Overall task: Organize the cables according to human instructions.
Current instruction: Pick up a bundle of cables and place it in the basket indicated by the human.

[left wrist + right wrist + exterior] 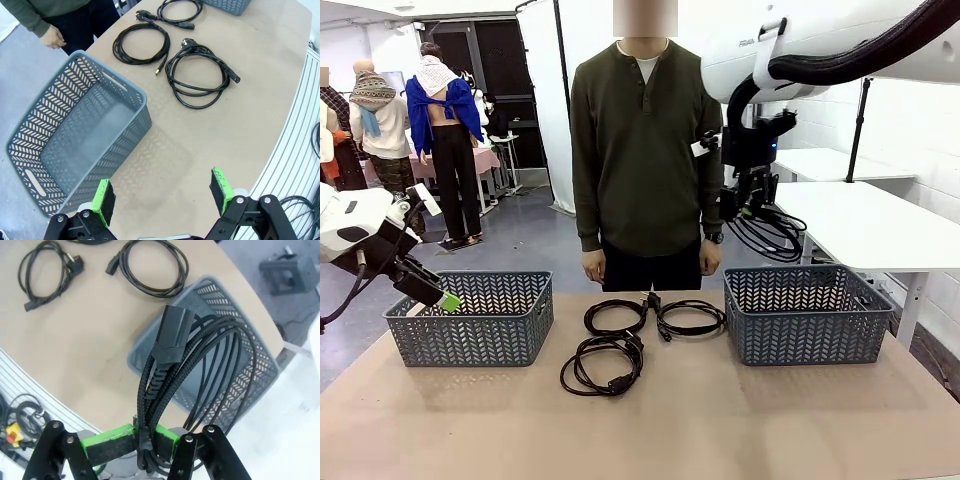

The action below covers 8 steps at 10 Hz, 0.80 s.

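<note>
The right end effector (pixel 145 440), clamped on a cable (pixel 172 335) at upper right above a basket (pixel 810 335), may let dangling loops snag its rim; the left end effector (pixel 161 181) gapes wide; three cables (pixel 616 318) lie centre-frame on the desk (pixel 720 420).

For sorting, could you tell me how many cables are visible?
4. On the table: front cable, back-left cable, back-right cable. The fourth cable hangs from the right gripper's shut jaws above the right basket.

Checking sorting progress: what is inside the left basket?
Nothing: the left basket shows a bare floor in the left wrist view. The left gripper covers a small part of its near rim.
</note>
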{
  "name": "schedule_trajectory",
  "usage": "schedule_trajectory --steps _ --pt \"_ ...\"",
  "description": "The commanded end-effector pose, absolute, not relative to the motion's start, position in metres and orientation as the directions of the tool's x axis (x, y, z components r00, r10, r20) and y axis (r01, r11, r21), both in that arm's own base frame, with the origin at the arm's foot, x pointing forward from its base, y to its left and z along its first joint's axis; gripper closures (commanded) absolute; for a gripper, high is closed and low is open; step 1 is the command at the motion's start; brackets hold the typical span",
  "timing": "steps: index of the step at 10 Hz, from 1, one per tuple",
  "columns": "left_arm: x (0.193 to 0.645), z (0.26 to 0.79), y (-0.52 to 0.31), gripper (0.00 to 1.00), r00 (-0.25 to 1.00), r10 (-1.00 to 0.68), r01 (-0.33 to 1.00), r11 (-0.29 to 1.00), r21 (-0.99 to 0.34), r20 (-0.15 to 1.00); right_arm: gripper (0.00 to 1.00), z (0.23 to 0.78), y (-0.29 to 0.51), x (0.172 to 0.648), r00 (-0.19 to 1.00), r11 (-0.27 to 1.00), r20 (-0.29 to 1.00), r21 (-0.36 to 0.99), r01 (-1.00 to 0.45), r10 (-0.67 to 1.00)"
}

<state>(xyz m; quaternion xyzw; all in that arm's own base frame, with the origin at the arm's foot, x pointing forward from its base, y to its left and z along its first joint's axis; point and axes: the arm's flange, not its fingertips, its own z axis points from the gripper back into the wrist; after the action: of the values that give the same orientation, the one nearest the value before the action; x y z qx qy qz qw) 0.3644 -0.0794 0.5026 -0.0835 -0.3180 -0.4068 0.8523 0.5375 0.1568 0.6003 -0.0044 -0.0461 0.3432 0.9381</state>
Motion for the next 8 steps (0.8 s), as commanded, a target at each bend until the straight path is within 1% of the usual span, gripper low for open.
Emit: schedule_trajectory --steps 1,2,3,8 --pt "0.366 0.501 -0.078 0.00 0.465 -0.634 0.749 0.654 0.107 0.618 1.00 0.599 0.141 0.544 0.723 0.724 0.096 0.021 -0.689 0.685" --pt "0.366 0.501 -0.078 0.00 0.465 -0.634 0.749 0.654 0.107 0.618 1.00 0.600 0.135 0.547 0.727 0.726 0.085 0.046 -0.686 0.681" --pt "0.366 0.501 -0.078 0.00 0.465 -0.634 0.749 0.654 0.107 0.618 1.00 0.599 0.145 0.541 0.742 0.747 0.091 -0.019 -0.665 0.664" --pt "0.366 0.501 -0.078 0.00 0.465 -0.634 0.749 0.654 0.107 0.618 1.00 0.599 0.145 0.541 0.742 0.747 0.091 -0.019 -0.665 0.664"
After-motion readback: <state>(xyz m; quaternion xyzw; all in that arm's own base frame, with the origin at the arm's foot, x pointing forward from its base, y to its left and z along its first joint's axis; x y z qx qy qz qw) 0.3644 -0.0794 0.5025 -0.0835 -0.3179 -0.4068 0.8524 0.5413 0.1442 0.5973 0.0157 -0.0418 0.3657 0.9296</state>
